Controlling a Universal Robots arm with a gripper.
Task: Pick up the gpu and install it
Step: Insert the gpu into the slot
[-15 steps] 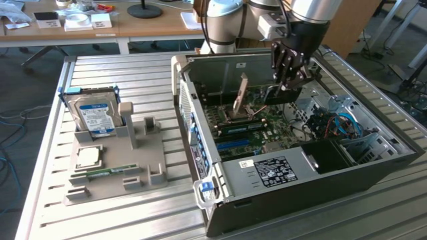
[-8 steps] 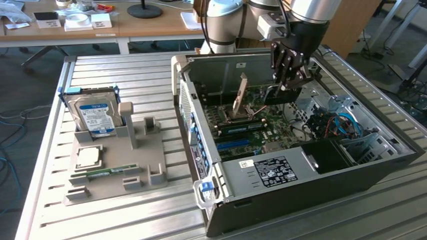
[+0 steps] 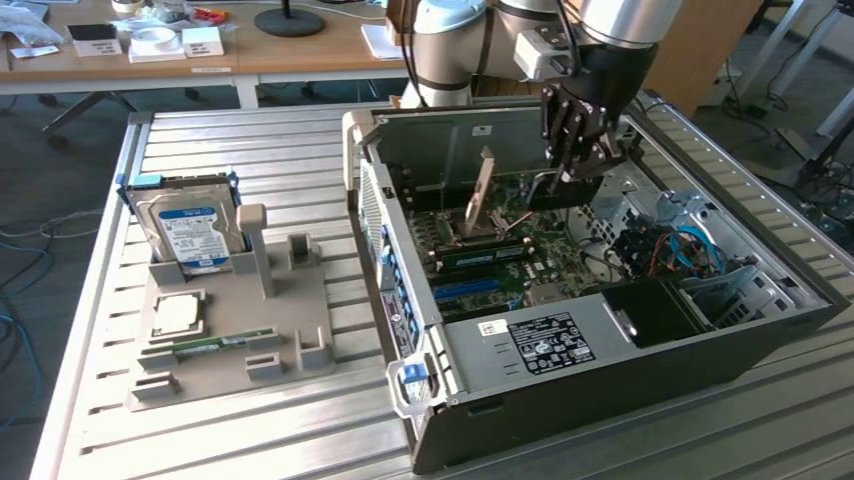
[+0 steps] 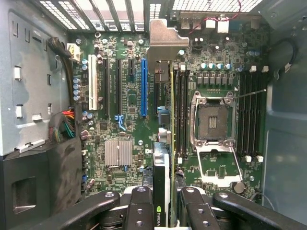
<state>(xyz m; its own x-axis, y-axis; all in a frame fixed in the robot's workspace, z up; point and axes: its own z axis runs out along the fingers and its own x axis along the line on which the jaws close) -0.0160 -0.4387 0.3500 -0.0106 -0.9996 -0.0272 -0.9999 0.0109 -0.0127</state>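
The gripper (image 3: 577,160) clamps the gpu (image 4: 162,177) inside the case (image 3: 801,330) (pickup done); it hangs above the motherboard (image 4: 120,110); seating it in a slot is left.

We see a ribbed, brushed-metal bench (image 3: 240,430), a matt grey plastic fixture (image 3: 300,310), a dull grey sheet-metal computer case (image 3: 427,140), and the gpu (image 4: 162,182), matt black with a satin silver metal bracket (image 4: 163,43).

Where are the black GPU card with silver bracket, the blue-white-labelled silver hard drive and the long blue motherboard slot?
black GPU card (image 4: 165,45), wrist view, its silver bracket.
silver hard drive (image 3: 194,225), exterior view, its label.
long blue slot (image 4: 143,88), wrist view, mid-length.
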